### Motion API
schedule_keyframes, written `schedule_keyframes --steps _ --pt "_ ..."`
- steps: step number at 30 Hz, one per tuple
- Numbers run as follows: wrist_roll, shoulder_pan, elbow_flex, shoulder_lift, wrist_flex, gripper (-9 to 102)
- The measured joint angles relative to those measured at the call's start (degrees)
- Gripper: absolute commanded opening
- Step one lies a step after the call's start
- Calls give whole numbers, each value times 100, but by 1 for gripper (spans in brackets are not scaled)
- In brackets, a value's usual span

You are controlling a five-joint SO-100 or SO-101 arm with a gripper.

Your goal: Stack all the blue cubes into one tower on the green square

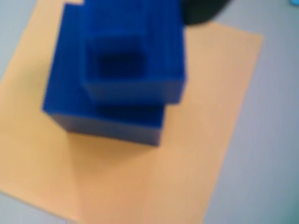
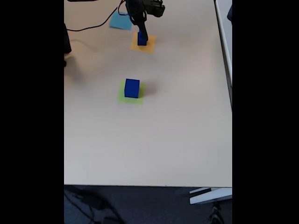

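Note:
In the blurred wrist view, a smaller blue cube (image 1: pixel 133 46) sits over a larger blue cube (image 1: pixel 107 116) on an orange paper square (image 1: pixel 196 140). The upper cube runs up to the top edge of the picture, beside a dark finger (image 1: pixel 201 11). In the fixed view my gripper (image 2: pixel 141 35) reaches down onto this blue stack (image 2: pixel 142 41) at the back of the table. Its fingertips are hidden, so I cannot tell whether they grip the upper cube. Another blue cube (image 2: pixel 132 87) stands alone on the green square (image 2: pixel 122 97) at mid-table.
A light-blue paper square (image 2: pixel 120 21) lies to the left of the arm in the fixed view, with a black cable (image 2: pixel 93 27) trailing past it. The table's right edge (image 2: pixel 231 93) and front edge (image 2: pixel 149 185) bound the pale tabletop.

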Motion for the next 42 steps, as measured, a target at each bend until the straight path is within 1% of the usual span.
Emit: schedule_keyframes --steps 33,42 --pt "0 70 105 0 -53 31" --pt "0 70 105 0 -53 26"
